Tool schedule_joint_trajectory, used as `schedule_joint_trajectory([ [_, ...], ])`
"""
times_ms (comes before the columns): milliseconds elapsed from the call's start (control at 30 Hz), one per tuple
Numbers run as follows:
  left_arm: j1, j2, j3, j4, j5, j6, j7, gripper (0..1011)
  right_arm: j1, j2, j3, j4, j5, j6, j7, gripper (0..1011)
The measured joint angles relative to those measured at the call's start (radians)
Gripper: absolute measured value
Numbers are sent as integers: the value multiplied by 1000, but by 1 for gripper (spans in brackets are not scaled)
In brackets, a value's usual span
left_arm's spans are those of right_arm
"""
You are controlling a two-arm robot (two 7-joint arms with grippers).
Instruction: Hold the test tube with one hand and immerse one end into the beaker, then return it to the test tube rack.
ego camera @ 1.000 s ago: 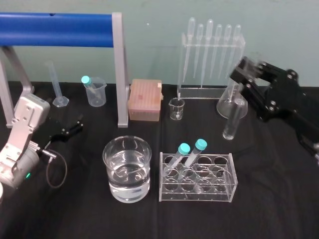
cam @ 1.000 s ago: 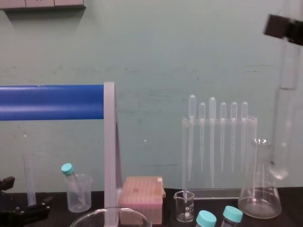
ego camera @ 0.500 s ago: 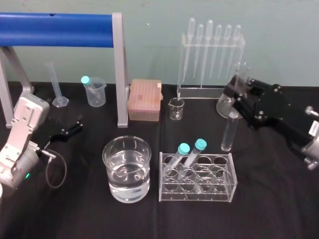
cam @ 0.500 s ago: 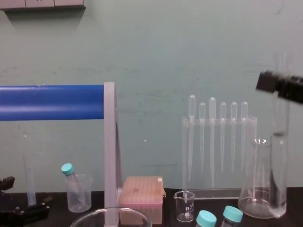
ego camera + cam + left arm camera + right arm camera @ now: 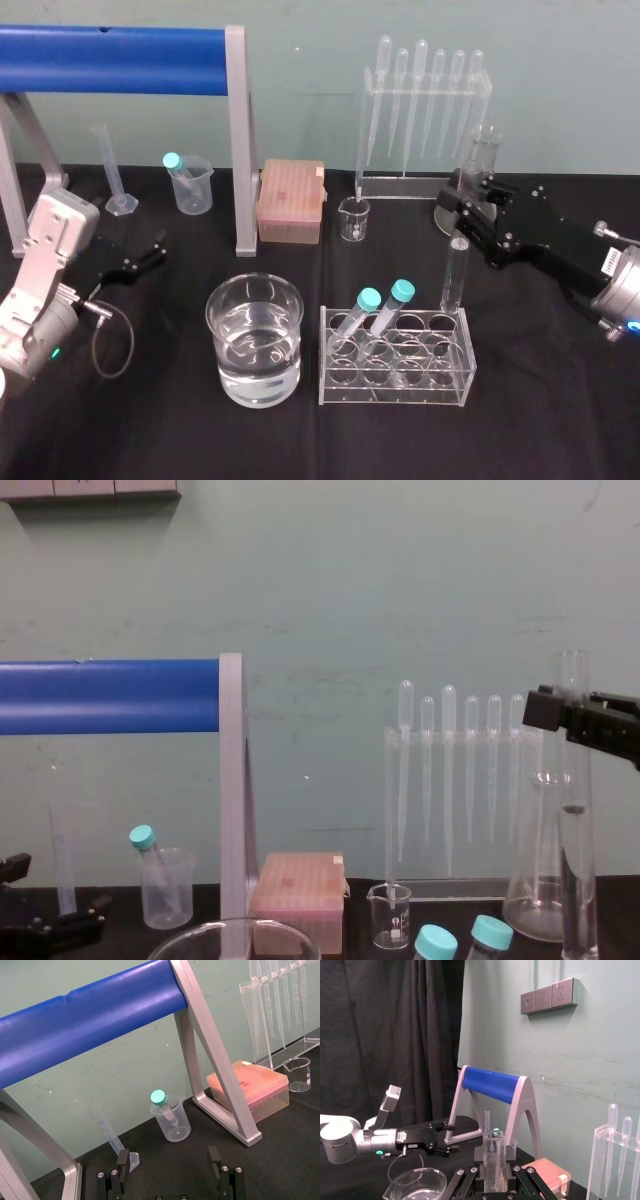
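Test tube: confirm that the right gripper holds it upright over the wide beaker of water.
Not right. The right gripper holds the test tube upright at the back right corner of the test tube rack, not over the wide beaker, as the head view shows. The left gripper sits idle, far left.

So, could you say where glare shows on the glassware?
Head view: highlights ring the beaker rim; the test tube, gripped by the right end effector at the rack's back-right corner, glints faintly. Chest view: even light, the tube barely glints. Left end effector idle, left.
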Motion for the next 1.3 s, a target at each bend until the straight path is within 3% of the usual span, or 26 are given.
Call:
schedule_joint_trajectory([
  [533, 0, 0, 0, 0, 0, 0, 0, 1000, 66, -34, -56, 114, -10, 18, 42, 225],
  [967, 0, 0, 0, 0, 0, 0, 0, 1000, 89, -36, -82, 152, -22, 34, 52, 225],
  [1300, 0, 0, 0, 0, 0, 0, 0, 1000, 68, -27, -92, 156, -29, 43, 45, 226],
])
